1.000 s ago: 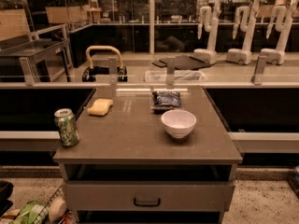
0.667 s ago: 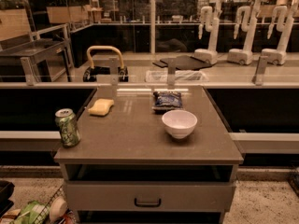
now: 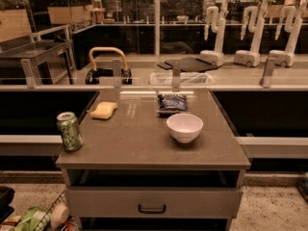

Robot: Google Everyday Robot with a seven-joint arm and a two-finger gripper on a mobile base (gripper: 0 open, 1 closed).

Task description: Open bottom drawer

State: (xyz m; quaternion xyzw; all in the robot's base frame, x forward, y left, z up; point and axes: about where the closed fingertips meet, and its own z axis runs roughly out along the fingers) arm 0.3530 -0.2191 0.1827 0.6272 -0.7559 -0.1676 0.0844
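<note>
A grey cabinet [image 3: 144, 150] stands in the middle of the camera view. Under its top is an open gap, and below that a shut drawer front [image 3: 154, 202] with a small dark handle [image 3: 152, 209]. Only this one drawer shows; anything lower is cut off by the frame's bottom edge. The gripper and arm are not in view.
On the cabinet top are a green soda can [image 3: 70, 131] at the front left, a yellow sponge [image 3: 104, 110], a dark snack bag [image 3: 172, 103] and a white bowl [image 3: 185, 127]. A basket of items [image 3: 36, 218] sits on the floor at lower left. A glass railing [image 3: 159, 85] runs behind.
The view has shifted very slightly; the objects on the cabinet and the drawer have not moved.
</note>
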